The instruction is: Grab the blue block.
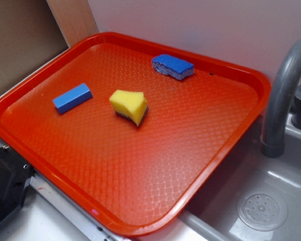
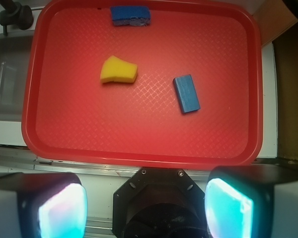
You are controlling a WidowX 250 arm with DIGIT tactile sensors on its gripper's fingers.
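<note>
Tray (image 1: 226, 145) first: a large orange-red plastic one with a raised rim and a diamond-textured floor, filling most of both views and resting over the grey sink (image 1: 271, 201), whose round drain (image 1: 262, 210) shows past the tray's corner in the exterior view. A grey curved faucet (image 1: 281, 95) rises beside the tray there. Behind the tray runs a pale wall (image 1: 200, 25), with a wooden board (image 1: 72, 20) leaning at one corner.

Pincer (image 2: 145, 206) next, seen from the wrist camera: its two fingers (image 2: 62, 210) with glowing cyan pads stand wide apart at the bottom of the frame, holding nothing, well short of the tray's near rim and high above it.

On the tray lie three small things, all apart from one another. A yellow sponge (image 1: 129, 105) with a dark underside sits near the tray's middle, tilted. A rough blue sponge (image 1: 172, 66) with wavy edges lies close to the rim by the wall. The blue block (image 1: 72, 98), a smooth sharp-edged bar, lies flat on the tray floor near the yellow sponge, on the side away from the sink; in the wrist view the block (image 2: 186, 93) sits right of centre, angled slightly.
</note>
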